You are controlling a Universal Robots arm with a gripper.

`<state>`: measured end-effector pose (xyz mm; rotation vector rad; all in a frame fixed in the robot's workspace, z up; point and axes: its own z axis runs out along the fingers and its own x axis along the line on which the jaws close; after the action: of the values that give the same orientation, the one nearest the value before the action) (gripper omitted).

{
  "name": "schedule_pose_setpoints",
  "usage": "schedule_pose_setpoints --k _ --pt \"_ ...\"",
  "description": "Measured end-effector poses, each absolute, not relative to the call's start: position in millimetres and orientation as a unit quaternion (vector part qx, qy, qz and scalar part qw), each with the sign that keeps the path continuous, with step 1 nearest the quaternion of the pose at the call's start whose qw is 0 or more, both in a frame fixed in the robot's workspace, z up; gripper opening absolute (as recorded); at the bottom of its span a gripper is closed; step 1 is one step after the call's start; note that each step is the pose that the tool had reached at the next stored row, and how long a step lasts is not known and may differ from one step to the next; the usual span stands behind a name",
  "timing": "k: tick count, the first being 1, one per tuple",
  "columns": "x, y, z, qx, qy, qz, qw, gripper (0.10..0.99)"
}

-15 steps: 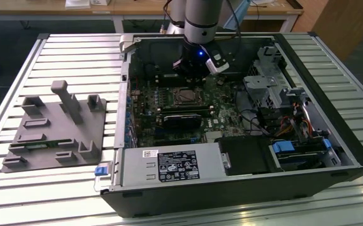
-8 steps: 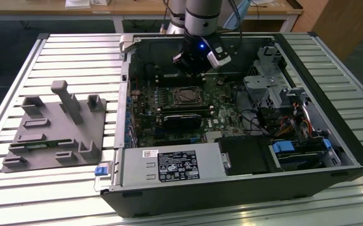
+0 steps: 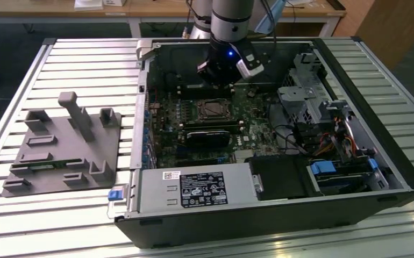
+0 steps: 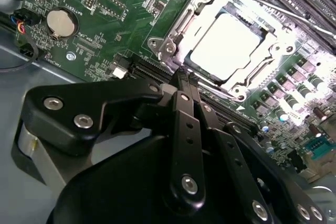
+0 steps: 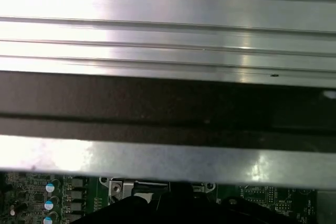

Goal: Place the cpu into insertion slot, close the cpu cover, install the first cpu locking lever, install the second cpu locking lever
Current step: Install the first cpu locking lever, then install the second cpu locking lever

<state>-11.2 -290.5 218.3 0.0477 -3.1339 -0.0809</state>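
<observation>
Right, open PC case (image 3: 379, 161) on the slatted bench; green motherboard (image 4: 105, 30) inside it. Gripper (image 4: 185, 77) hangs beside the insertion slot (image 3: 213, 109), fingers pressed together, nothing between them. In the second wrist view the cpu (image 4: 227, 45) sits in the slot, cpu cover (image 4: 178, 30) down around it. Judgement: chip light, rigid, contacts fragile, so handle by edges only; cover is thin stiff steel, press its frame.
</observation>
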Motion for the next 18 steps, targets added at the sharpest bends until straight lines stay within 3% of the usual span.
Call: schedule_pose_setpoints --k 18 --pt "-11.0 -298.9 218.3 0.015 -1.0 -0.026 0.003 0.106"
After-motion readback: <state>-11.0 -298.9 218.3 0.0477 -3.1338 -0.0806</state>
